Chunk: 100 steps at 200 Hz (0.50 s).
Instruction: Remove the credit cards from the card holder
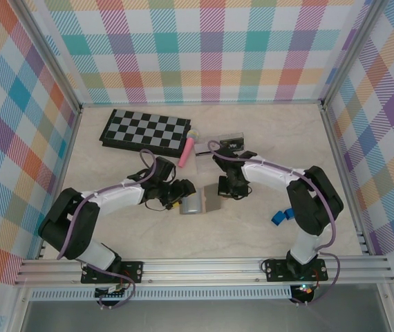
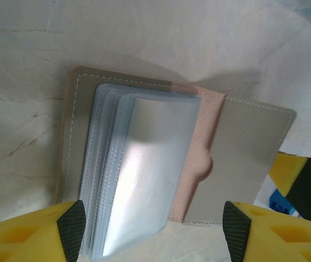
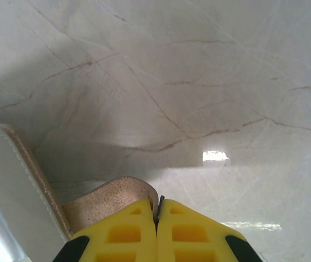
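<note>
Now looking down from above at the card holder (image 1: 201, 203), lying open on the pale table (image 1: 114, 166) between the two grippers. Reaching in from the left with the left gripper (image 1: 176, 195) and from the right with the right gripper (image 1: 226, 188), both right by the card holder's sides.

Seeing, from the left wrist, two grey panels spread flat, a stack of clear sleeves (image 2: 144, 174) fanning up from the left panel, and a pinkish tab (image 2: 199, 164) lying across the middle. Holding the left gripper (image 2: 154, 232) wide open, with one black pad (image 2: 72, 225) by the near corner of the sleeves and the other by the near edge of the right panel. Not being able to tell whether either pad is touching, or whether any credit cards are sitting in the sleeves.

Pressing the right gripper's (image 3: 157, 204) yellow fingers tight together, with the tab curling up off the table right to the seam and a thin dark edge caught there. Pinching the card holder by its tab, as far as can be seen.

Spotting other things farther back: a checkerboard (image 1: 145, 131), a pink stick (image 1: 187, 150), a clear box (image 1: 204, 162), and a small black flat piece (image 1: 229, 143) with light marks. Spotting a blue bit (image 1: 278, 217) by the right arm.
</note>
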Motion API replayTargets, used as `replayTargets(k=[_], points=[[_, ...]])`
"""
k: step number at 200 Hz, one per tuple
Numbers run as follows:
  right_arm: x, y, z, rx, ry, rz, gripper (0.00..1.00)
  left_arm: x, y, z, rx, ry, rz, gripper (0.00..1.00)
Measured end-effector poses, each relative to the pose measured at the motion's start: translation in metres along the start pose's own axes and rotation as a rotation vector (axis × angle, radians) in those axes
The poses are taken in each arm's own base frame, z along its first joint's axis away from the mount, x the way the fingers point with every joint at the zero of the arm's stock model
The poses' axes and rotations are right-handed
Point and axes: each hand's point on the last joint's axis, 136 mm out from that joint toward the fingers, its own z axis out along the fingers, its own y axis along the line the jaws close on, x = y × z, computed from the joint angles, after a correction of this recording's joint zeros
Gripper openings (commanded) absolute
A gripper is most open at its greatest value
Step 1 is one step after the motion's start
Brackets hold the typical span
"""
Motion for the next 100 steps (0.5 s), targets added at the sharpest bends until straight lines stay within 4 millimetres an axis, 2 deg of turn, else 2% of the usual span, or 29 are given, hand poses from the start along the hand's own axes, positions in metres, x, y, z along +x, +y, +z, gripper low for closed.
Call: replayTargets(k=[61,100], points=[[0.0007,0.0038,0.0062,-0.025,0.024,-0.015,0.05,0.0017,0.0035,0.0063,-0.021,0.016,-0.004,0.54],[0.0025,0.005,0.0086,-0.037,0.03,-0.016,0.05,-0.0031,-0.0024,0.0037,-0.02,0.001,0.006,0.53]])
